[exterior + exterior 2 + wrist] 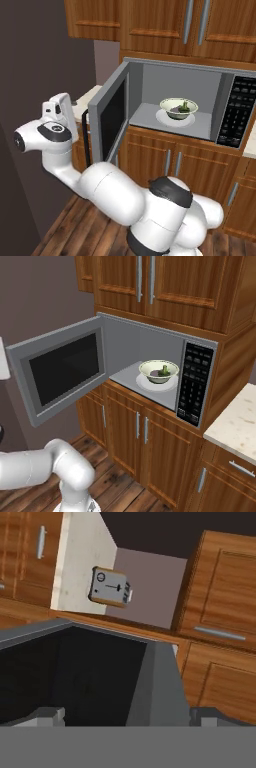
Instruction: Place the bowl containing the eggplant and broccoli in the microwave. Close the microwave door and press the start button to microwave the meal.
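The microwave (185, 72) stands open, with its black keypad (195, 383) on the right. On the grey floor inside sits the pale bowl (178, 107) (158, 371), and in it lie the dark eggplant (174, 106) and the green broccoli (186, 105). The microwave door (112, 117) (60, 373) is swung far out to the left, its black handle (86, 137) on the outer side. My gripper (129, 718) is open, its fingertips (47, 716) wide apart, close to the door's dark outer glass (75, 677). Nothing is between them.
A small silver toaster (111, 587) stands on the pale counter (80, 562) beyond the door. Wooden cabinets (165, 20) run above and below the microwave. Another pale counter (235, 416) lies to the right. My arm (100, 190) bends low over the wooden floor.
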Controlling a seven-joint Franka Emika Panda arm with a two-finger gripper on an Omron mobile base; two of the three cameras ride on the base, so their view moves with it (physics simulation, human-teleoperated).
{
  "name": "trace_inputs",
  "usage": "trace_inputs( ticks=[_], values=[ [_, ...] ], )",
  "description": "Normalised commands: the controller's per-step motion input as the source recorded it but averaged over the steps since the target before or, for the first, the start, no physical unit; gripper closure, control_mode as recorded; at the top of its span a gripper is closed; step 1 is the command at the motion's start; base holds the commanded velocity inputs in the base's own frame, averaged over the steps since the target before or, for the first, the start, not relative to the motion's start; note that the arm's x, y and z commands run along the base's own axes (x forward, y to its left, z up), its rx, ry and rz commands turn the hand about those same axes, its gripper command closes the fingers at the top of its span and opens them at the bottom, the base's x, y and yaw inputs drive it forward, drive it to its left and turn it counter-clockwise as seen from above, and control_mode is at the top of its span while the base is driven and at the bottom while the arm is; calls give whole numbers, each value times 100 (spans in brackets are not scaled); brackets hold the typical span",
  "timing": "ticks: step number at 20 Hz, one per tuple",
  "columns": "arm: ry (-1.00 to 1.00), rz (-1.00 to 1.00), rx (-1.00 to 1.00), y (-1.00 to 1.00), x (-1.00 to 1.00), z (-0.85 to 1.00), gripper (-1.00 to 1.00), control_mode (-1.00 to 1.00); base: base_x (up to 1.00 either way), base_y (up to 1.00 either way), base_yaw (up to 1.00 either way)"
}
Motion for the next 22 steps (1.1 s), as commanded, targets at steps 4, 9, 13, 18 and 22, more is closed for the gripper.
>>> trace_inputs(
  ticks=[4, 9, 13, 18, 22],
  values=[
    [0, -10, 0, -33, -11, 0, -100, -100, 0, 0, 0],
    [0, -15, 0, -62, -51, 0, -100, -100, 0, 0, 0],
    [0, -17, 0, -73, -62, 0, -100, -100, 0, 0, 0],
    [0, -17, 0, -83, -37, 0, -100, -100, 0, 0, 0],
    [0, -15, 0, -81, 1, 0, -100, -100, 0, 0, 0]
  ],
)
